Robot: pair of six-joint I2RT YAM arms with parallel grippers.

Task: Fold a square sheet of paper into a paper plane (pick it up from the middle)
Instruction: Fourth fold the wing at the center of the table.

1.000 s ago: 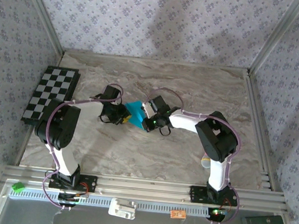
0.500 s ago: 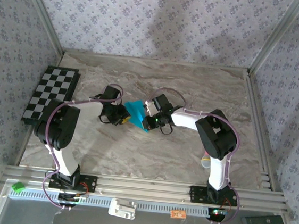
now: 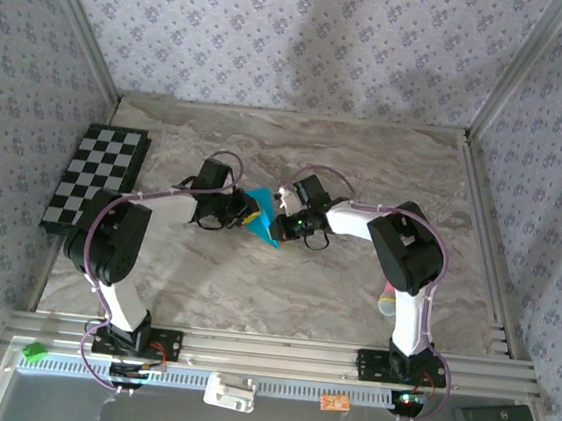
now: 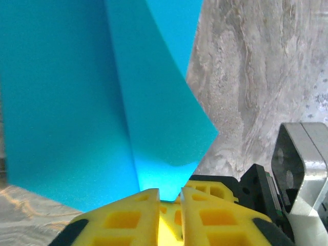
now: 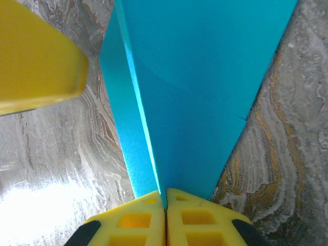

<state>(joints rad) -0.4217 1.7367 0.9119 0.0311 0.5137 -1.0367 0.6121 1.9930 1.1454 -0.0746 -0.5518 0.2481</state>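
The square sheet of paper [image 3: 261, 220] is teal, creased into a narrow upright wedge, and sits mid-table between my two grippers. My right gripper [image 3: 282, 222] is shut on its near edge, with the yellow fingertips pressed together on the fold [image 5: 165, 193]. The paper [image 5: 200, 77] fans away from them. My left gripper [image 3: 244, 210] comes from the other side. Its yellow jaws [image 4: 169, 192] stand a narrow slit apart, and the lower edge of the paper [image 4: 92, 102] reaches just into that slit. One left finger [image 5: 36, 61] shows in the right wrist view.
A black-and-white checkered board [image 3: 96, 179] lies at the table's left edge. A small pale object [image 3: 387, 304] rests beside the right arm's base link. Patterned walls close in three sides, and a metal rail [image 3: 266, 352] runs along the near edge.
My left gripper has moved right, up against the paper. The right gripper has stayed about where it was, and the paper between them now looks narrower and more upright.
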